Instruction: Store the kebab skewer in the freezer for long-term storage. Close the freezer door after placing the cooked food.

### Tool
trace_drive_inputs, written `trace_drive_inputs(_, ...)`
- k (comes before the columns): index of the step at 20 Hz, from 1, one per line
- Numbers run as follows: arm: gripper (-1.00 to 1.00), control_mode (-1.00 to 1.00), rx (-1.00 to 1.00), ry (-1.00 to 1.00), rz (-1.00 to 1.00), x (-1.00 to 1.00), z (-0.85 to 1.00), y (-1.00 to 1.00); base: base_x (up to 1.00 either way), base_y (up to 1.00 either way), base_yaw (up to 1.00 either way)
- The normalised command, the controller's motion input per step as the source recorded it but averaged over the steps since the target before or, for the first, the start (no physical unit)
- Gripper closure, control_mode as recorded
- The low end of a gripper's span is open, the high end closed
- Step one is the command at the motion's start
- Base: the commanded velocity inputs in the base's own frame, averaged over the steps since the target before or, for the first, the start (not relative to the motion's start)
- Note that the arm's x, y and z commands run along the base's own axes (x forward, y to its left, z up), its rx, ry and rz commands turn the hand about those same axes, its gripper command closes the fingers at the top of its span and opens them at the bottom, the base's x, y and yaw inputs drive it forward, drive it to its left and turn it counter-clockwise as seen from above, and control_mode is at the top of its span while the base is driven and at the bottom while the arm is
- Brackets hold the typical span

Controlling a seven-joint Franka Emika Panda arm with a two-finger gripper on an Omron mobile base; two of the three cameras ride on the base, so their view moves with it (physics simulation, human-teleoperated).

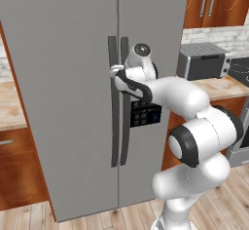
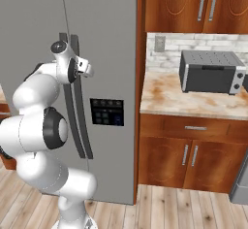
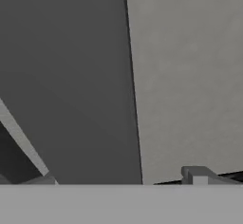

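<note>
Both base views on the fridge (image 1: 63, 102); hand view close against it.

Matte grey fridge (image 1: 63, 78), both doors same flat grey, no pattern. Door handles (image 1: 113, 102) dark grey. Dispenser panel (image 2: 106, 111) black with small blue-lit buttons. Arm (image 1: 194, 126) white, black joint bands. Cabinets (image 2: 193, 155) reddish-brown wood, silver pulls. Counter (image 2: 164, 94) beige, mottled with rusty patches. Toaster oven (image 2: 210, 73) dark grey, silver trim. Wall tiles (image 2: 193, 41) pale grey-white brick. Floor (image 2: 169, 208) light wood planks.
</note>
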Motion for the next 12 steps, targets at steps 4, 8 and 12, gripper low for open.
trace_drive_inputs(4, -1.00, -1.00, 0.00, -0.02, 0.00, 0.61, -0.01, -0.10, 0.00, 0.00, 0.00)
trace_drive_inputs(8, -1.00, -1.00, 0.00, 0.00, 0.00, 0.57, 0.00, -0.22, 0.00, 0.00, 0.00)
trace_drive_inputs(12, -1.00, -1.00, 0.00, 0.00, 0.00, 0.36, 0.00, -0.14, 0.00, 0.00, 0.00)
